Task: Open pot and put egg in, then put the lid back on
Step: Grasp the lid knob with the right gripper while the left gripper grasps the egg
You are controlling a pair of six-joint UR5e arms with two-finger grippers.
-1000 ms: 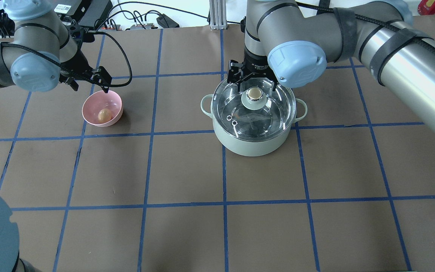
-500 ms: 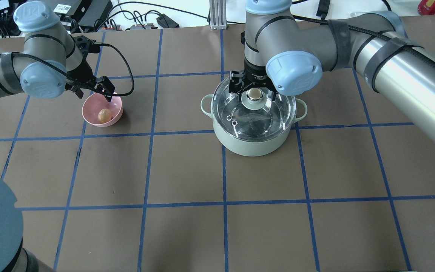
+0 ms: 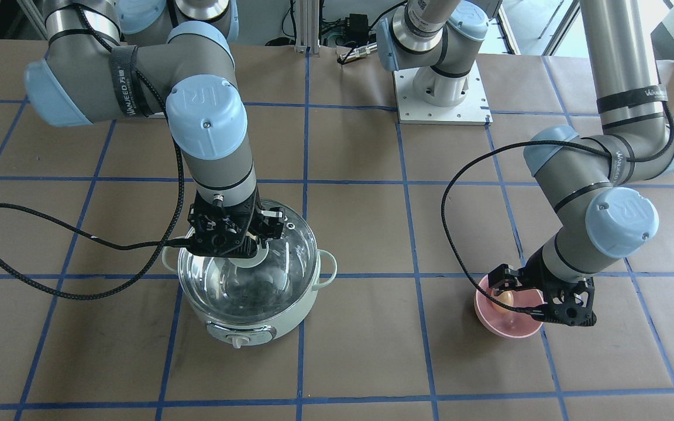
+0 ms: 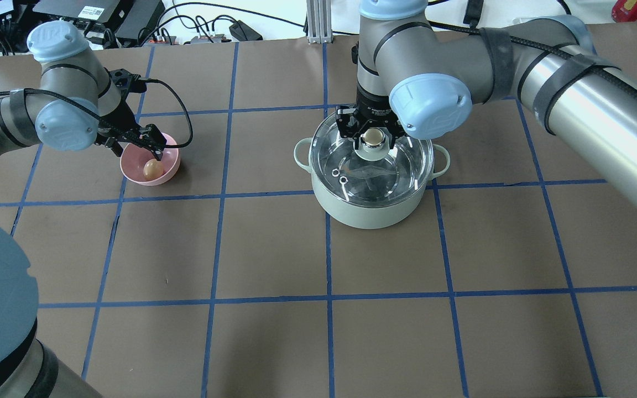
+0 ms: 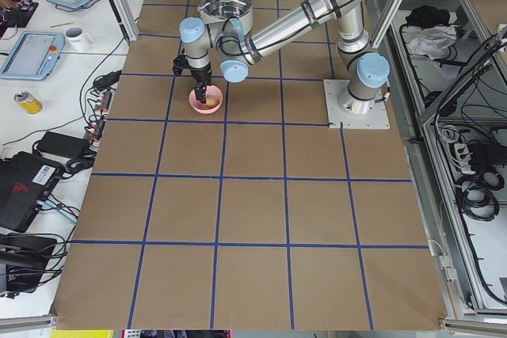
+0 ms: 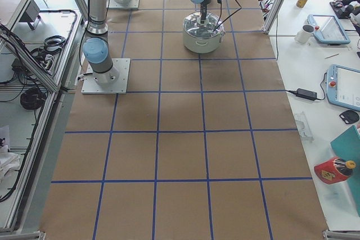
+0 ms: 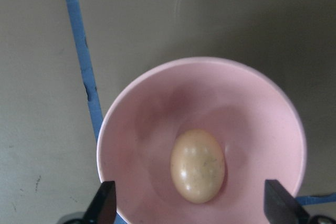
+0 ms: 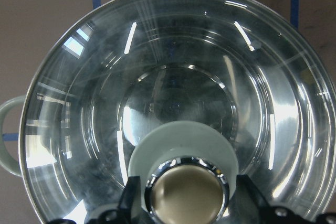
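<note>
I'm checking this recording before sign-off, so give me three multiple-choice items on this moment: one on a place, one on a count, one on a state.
1. Where is the egg?
A. In the pink bowl
B. On the bare table paper
C. On a plate

2. How many vent holes show in the lid?
A. One
B. Two
C. Four

3. How does the lid sit relative to the pot?
A. Raised clear of it
B. Leaning against its side
C. Seated on its rim

Answers:
1 A: the left wrist view shows the egg lying at the bottom of the pink bowl.
2 B: the overhead view shows two small metal rings side by side in the glass.
3 C: in the overhead and front-facing views the lid's edge lies level on the pot's rim.
</note>
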